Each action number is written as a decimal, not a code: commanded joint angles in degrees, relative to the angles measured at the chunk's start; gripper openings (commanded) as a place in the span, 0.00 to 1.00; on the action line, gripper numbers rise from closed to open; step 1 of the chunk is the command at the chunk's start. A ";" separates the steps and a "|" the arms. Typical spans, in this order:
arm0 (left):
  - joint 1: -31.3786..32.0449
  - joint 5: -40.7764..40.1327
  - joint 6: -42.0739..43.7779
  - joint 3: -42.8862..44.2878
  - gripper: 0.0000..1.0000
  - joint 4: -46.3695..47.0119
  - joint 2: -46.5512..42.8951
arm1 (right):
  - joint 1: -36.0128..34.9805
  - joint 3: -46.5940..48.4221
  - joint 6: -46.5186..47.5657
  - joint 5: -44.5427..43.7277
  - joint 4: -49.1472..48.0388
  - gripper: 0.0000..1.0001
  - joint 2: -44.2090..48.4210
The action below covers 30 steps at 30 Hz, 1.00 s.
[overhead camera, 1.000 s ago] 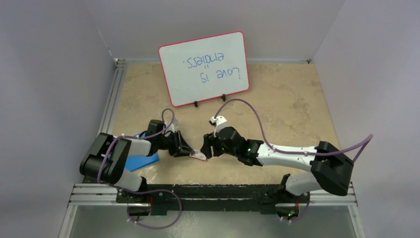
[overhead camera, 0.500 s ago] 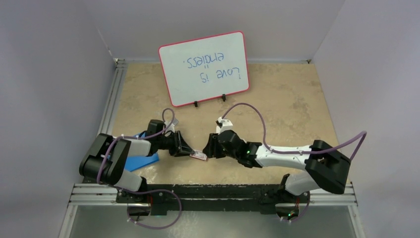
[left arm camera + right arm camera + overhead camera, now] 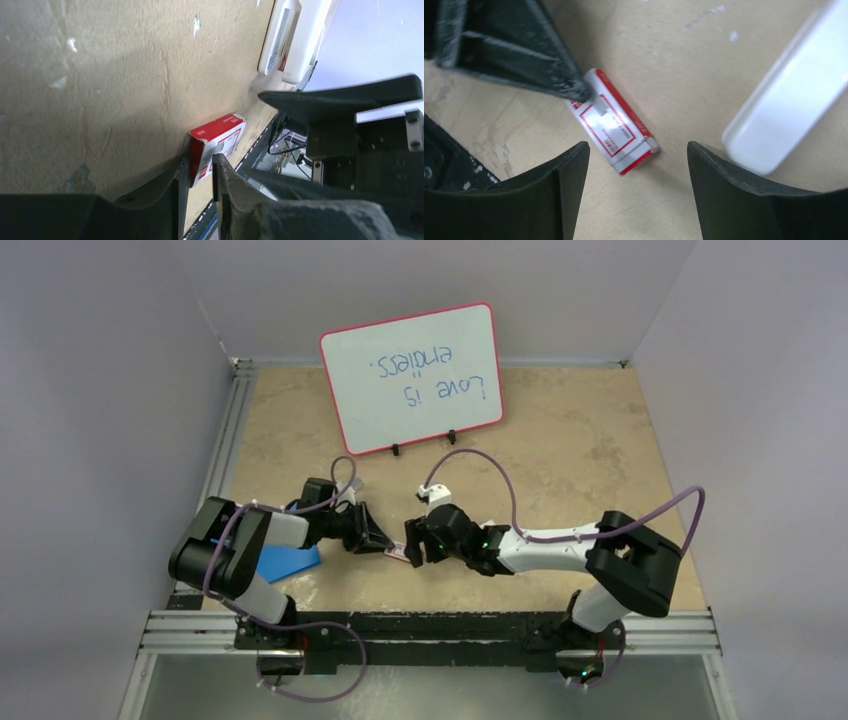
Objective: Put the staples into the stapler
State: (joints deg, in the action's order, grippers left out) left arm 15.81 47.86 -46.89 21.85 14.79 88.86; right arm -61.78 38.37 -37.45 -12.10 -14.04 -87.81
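Staples box [image 3: 220, 134] in left end effector [image 3: 200, 163]

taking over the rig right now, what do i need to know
Left gripper: jaws shut on one end of the red staple box, which lies on the table.
Right gripper: jaws open, empty, above the box's free end.
Stapler: white, on the table beside the box, untouched.
Done: box pinned by the left arm. No staples in view.
Left: get the box open, take out a strip, open the stapler, load it, close it.
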 commanded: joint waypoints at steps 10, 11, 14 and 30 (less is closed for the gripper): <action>0.18 1.95 3.14 5.66 0.21 0.24 4.86 | -2.98 8.22 23.32 3.70 0.11 0.73 -5.75; 0.18 2.10 3.13 5.67 0.20 0.18 5.10 | -3.32 8.33 23.86 3.97 -0.10 0.73 -6.12; 0.18 2.18 3.12 5.33 0.19 -0.34 5.02 | -4.30 9.45 24.24 3.26 0.90 0.70 -7.72; 0.18 4.57 2.40 2.52 0.11 -0.51 1.44 | -5.57 10.67 22.17 0.09 -2.01 0.47 -10.74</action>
State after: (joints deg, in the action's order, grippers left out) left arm 15.81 48.99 -44.84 25.50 12.51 92.01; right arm -67.20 47.46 -14.57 -10.04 -12.93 -98.00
